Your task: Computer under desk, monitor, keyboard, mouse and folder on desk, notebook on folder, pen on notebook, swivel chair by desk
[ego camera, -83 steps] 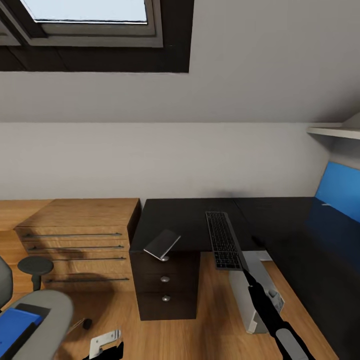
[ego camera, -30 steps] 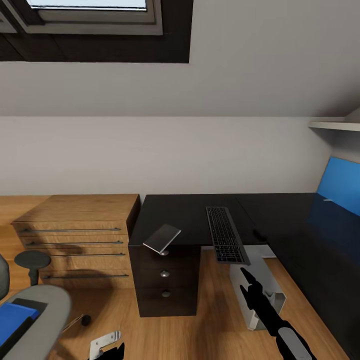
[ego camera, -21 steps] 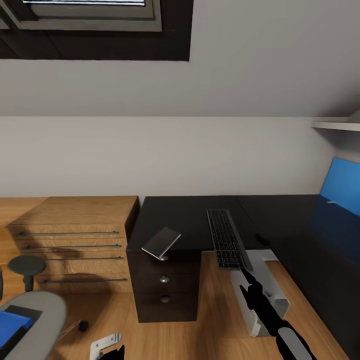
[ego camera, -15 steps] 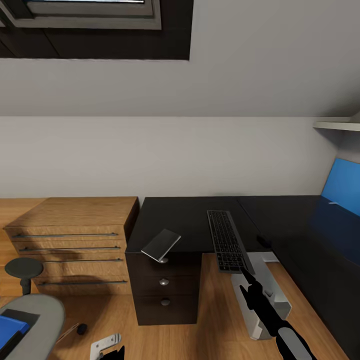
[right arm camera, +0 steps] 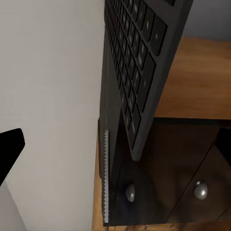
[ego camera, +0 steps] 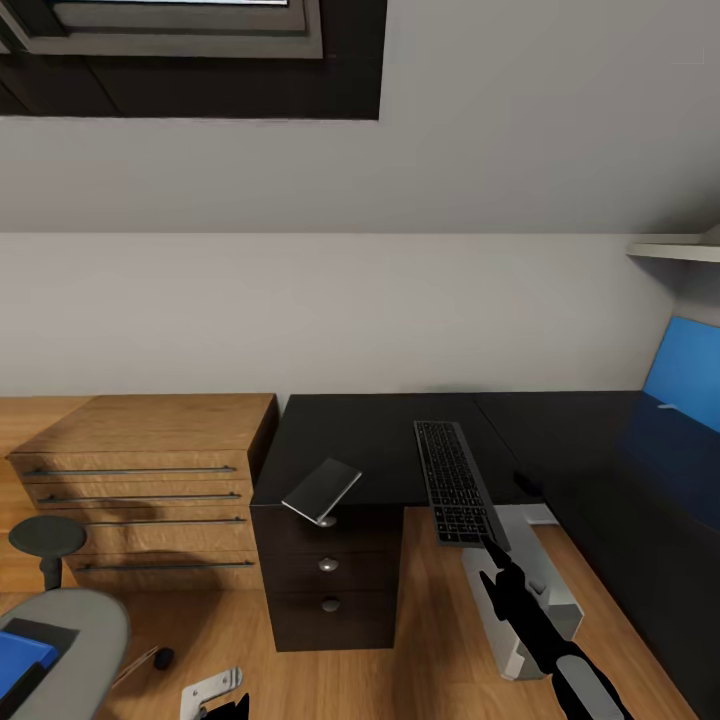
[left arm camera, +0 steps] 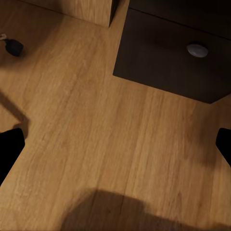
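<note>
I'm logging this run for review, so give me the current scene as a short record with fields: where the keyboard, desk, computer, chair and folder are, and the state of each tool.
keyboard: on the desk, near end overhanging the front edge
desk: black top, drawer unit with silver knobs beneath
computer: light grey tower on the floor under the desk
swivel chair: beside the oak chest
folder: blue, lying on the chair seat
right tool: open, just short of the keyboard's near end, holding nothing
left tool: open, over bare wood floor near the drawer unit
</note>
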Available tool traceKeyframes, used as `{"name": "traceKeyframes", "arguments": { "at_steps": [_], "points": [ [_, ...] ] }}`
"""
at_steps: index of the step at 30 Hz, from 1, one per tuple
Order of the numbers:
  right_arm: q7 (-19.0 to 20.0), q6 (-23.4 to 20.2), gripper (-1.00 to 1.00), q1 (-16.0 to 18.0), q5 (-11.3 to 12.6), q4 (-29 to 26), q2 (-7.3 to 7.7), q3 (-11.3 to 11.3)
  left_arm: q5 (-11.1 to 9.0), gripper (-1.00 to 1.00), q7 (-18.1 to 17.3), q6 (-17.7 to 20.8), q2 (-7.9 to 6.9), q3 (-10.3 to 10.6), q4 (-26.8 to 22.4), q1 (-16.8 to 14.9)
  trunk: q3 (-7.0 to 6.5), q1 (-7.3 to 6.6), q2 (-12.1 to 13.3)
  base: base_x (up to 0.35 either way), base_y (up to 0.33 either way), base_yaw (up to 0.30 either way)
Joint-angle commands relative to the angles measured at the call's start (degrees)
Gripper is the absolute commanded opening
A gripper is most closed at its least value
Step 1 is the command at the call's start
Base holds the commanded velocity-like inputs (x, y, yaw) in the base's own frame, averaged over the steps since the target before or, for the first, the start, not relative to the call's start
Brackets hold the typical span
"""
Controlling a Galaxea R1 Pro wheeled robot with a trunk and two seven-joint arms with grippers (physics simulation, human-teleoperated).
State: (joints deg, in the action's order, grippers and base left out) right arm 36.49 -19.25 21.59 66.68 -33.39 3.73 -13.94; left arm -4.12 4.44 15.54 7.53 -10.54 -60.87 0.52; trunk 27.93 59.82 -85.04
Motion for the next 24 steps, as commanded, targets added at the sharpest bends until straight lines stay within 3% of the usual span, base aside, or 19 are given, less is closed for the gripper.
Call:
{"name": "traceKeyframes", "arguments": {
  "at_steps": [1,17,24],
  "points": [
    [0.1,-0.5,1.0,0.0,0.5,0.0,-0.01,-0.1,-0.4,1.0,0.2,0.3,0.05,0.0,-0.1,0.0,0.23,0.22,-0.4,0.0,0.0,0.0],
    [0.0,-0.6,1.0,0.0,0.5,0.2,0.05,-0.1,-0.5,1.0,0.2,0.3,0.12,0.0,-0.1,0.0,3.1,3.73,-6.8,0.0,0.0,0.0],
    [0.0,-0.5,1.0,0.0,0.5,0.2,0.05,-0.1,-0.5,1.0,0.2,0.4,0.07,-0.1,-0.1,0.0,3.1,3.73,-6.8,0.0,0.0,0.0]
  ]
}}
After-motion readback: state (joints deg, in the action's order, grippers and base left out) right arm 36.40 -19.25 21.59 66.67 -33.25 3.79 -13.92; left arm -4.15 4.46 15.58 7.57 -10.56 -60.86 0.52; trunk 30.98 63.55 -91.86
